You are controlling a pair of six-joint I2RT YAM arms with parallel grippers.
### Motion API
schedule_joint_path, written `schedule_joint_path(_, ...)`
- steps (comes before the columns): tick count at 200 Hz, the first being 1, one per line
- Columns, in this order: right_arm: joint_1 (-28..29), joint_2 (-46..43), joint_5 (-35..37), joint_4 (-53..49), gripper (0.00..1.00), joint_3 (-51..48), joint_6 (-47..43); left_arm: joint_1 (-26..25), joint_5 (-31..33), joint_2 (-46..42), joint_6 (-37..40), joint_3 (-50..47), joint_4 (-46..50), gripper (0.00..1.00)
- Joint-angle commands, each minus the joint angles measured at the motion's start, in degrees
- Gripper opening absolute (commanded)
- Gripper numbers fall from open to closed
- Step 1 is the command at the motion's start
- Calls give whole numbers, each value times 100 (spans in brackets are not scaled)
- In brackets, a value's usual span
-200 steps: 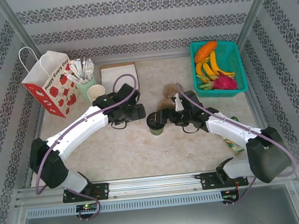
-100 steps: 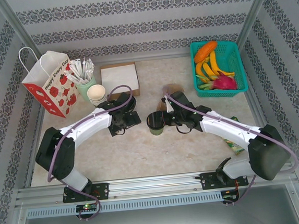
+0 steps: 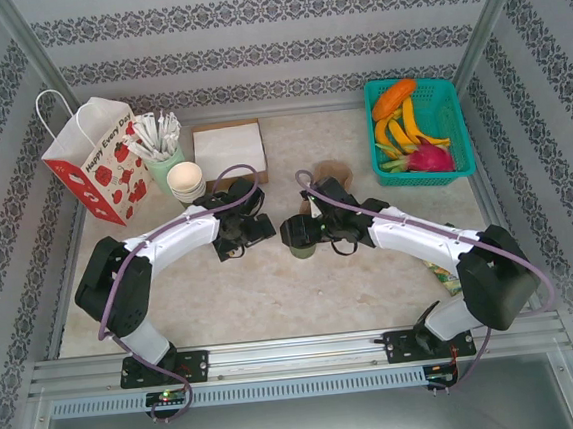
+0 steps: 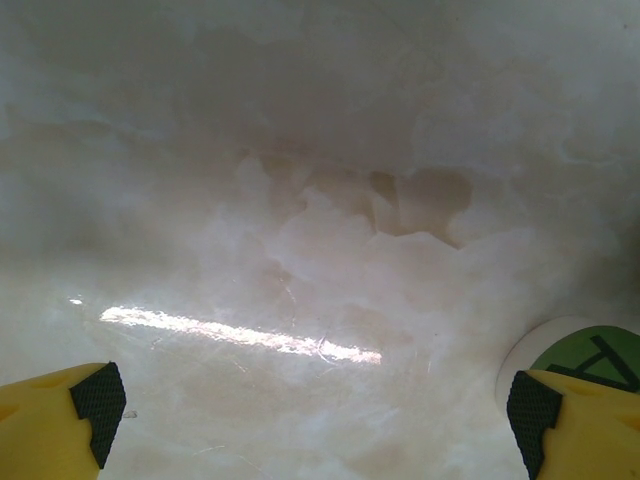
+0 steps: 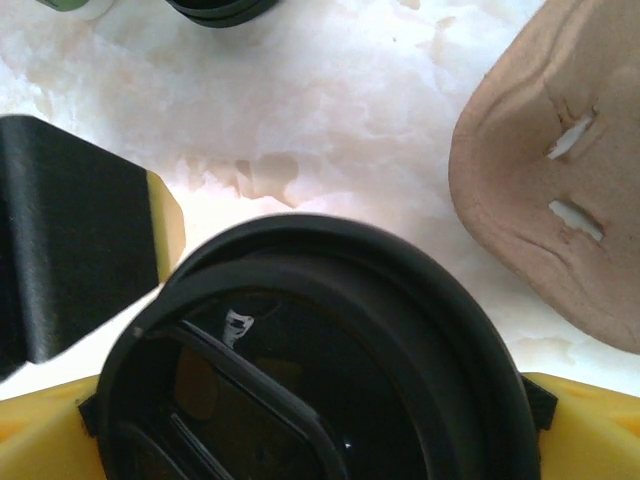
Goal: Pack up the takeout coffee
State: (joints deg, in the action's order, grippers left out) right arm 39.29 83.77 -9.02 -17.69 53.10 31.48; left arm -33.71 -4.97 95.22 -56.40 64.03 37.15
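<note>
Coffee lid (image 5: 330, 370) blk; bag (image 3: 97, 166) red/wht; basket (image 3: 462, 124) teal; fingers (image 4: 45, 430) yellow.

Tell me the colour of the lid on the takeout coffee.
Black. The lid shows best in the right wrist view, close up.

- Paper bag (image 3: 96, 161) at far-left corner of table (image 3: 274, 296), upright.
- Cup of wrapped sticks (image 3: 164, 153) just R of bag; stack of lidless cups (image 3: 185, 181) just in front of that.
- Napkin stack (image 3: 228, 139) R of the sticks cup, towards back, flat on table.
- Basket (image 3: 454, 124) at far-right corner, fruit (image 3: 405, 129) in it.
- Cardboard piece (image 3: 333, 168) mid-table, behind the takeout coffee (image 3: 299, 235); in R wrist view it lies off to one side of the lid.
- Coffee upright at centre, between fingers of right gripper (image 3: 313, 228), one each side; contact can't be told.
- Left gripper (image 3: 257, 225) just L of coffee, apart from it, nothing between its fingers.
- Snack packet (image 3: 444, 273) near R edge, partly under R arm.
</note>
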Motion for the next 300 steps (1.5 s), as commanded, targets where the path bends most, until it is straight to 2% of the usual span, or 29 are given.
schedule_joint_path(1,62,166,180,-322,91,52,-55,-39,-13,26,22,154,-75,100)
schedule_joint_path(17,62,186,173,-305,81,42,-70,-39,71,-56,41,154,-37,100)
schedule_joint_path(28,61,201,86,-257,79,80,-111,-39,212,-219,42,100,-41,100)
schedule_joint_path(103,-445,1166,72,106,77,1292,-260,-21,1852,-2652,-54,-878,-95,99)
schedule_joint_path(148,-875,2077,137,184,77,2302,-249,279,2382,-3526,55,-855,658,100)
schedule_joint_path(212,-1238,3478,142,-80,78,4197,-185,1408,1997,-3885,481,-549,1314,100)
schedule_joint_path(239,-1282,3969,129,-377,79,4890,-153,2006,1591,-3769,595,-294,1604,100)
schedule_joint_path(265,-1287,4288,141,-708,81,5429,-161,2441,1368,-3683,722,-124,1766,100)
schedule_joint_path(300,-1292,4462,215,-940,87,5826,-159,3116,751,-3617,861,-74,1735,100)
